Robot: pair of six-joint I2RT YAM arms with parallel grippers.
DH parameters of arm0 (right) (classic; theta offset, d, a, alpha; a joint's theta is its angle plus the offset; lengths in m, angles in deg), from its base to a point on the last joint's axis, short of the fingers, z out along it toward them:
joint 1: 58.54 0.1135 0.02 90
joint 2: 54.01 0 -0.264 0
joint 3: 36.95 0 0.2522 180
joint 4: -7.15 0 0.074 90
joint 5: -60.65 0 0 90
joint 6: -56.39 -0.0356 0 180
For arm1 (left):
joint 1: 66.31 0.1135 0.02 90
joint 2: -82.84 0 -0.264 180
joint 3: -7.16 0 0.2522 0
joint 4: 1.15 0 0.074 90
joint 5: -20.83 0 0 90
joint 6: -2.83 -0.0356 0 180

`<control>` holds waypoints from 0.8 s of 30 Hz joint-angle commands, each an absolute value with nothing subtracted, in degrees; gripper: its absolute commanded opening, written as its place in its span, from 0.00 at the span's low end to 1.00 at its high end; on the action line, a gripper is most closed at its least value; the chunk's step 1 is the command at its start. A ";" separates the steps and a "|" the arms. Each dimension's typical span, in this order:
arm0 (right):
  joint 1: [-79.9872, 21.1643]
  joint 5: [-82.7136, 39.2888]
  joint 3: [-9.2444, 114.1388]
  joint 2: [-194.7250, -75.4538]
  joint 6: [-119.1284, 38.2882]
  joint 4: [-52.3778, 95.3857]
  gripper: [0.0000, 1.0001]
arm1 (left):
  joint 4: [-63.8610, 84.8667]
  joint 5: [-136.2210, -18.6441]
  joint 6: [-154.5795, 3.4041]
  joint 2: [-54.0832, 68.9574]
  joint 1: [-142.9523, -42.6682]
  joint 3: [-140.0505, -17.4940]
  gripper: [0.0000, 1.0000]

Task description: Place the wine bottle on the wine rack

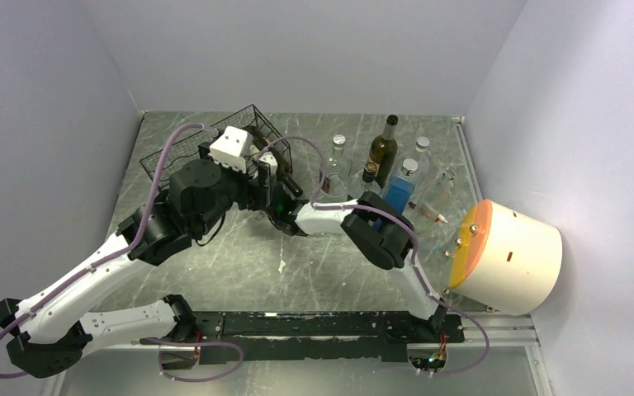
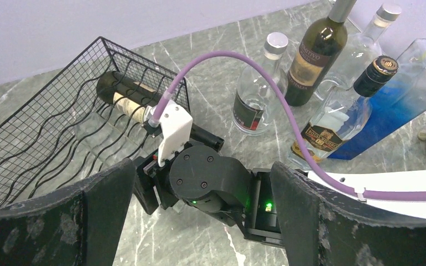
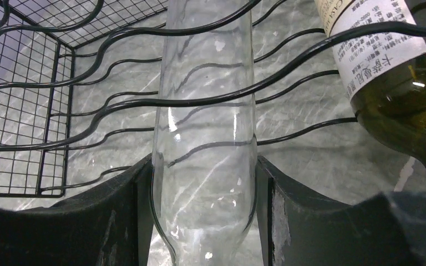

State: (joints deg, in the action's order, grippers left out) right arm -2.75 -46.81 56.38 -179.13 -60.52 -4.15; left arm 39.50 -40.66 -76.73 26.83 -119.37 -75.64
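The clear glass wine bottle [image 3: 205, 111] lies lengthwise on the black wavy-wire wine rack [image 3: 28, 111], beside a dark green labelled bottle [image 3: 388, 66]. Its shoulder points toward the right hand [image 3: 202, 188], which clamps it (base and neck are cut off). The left hand [image 2: 199, 177] hovers spread wide, holding nothing.

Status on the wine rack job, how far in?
Done: one dark labelled bottle lies in the wine rack. In hand: the right gripper has its fingers closed on a clear bottle, its body among the rack's wavy wires, not released. The left gripper hovers open, empty. Left: release, withdraw; several bottles stand on the table beside the rack.
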 commanded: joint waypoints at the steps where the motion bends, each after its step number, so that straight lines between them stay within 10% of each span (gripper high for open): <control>1: -3.38 -47.58 60.27 -180.56 -59.71 -7.36 0.00 | 40.42 -39.40 -76.60 27.29 -119.49 -76.34 0.95; 16: -5.11 -43.78 67.59 -185.05 -59.30 -2.78 0.06 | 41.87 -39.46 -75.74 27.44 -119.54 -76.21 0.95; 24: -5.95 -43.38 67.47 -185.42 -62.15 -2.88 0.38 | 41.86 -39.53 -75.47 27.45 -119.50 -76.65 0.95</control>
State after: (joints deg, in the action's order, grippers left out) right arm -5.46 -42.98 66.96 -185.90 -60.76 1.10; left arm 41.67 -40.05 -76.16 26.92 -119.37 -75.64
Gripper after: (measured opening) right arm 0.597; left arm 0.950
